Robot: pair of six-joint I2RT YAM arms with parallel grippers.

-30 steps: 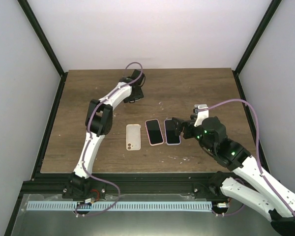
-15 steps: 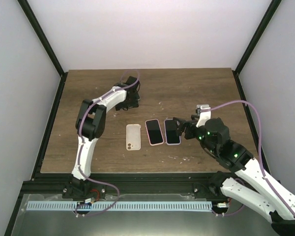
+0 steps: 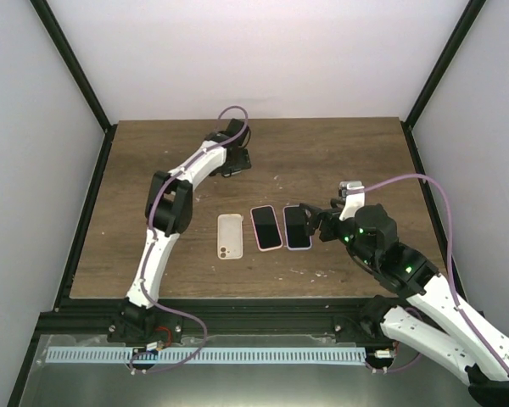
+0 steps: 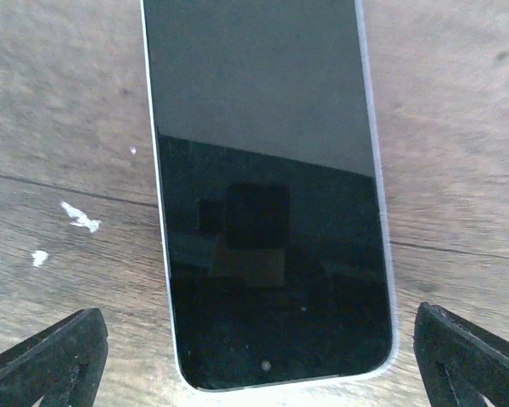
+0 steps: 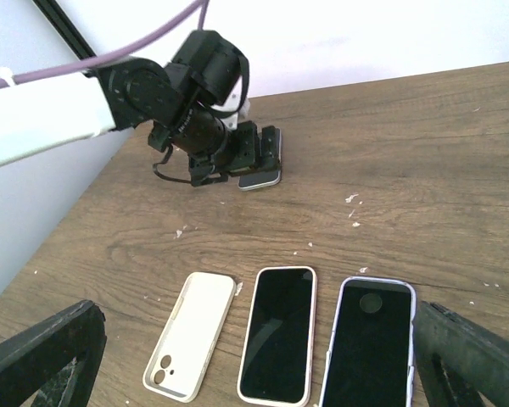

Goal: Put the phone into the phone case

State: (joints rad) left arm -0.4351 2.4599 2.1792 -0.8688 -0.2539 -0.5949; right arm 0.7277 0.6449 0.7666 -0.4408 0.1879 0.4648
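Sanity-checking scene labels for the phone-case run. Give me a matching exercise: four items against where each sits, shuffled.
Items:
1. empty case
2. pink-edged phone
3. lilac-edged phone
4. far phone

Places:
A. under the open left gripper
B. middle of the row
C. left end of the row
D. right end of the row

Pairs: 1-C, 2-B, 3-D, 4-A
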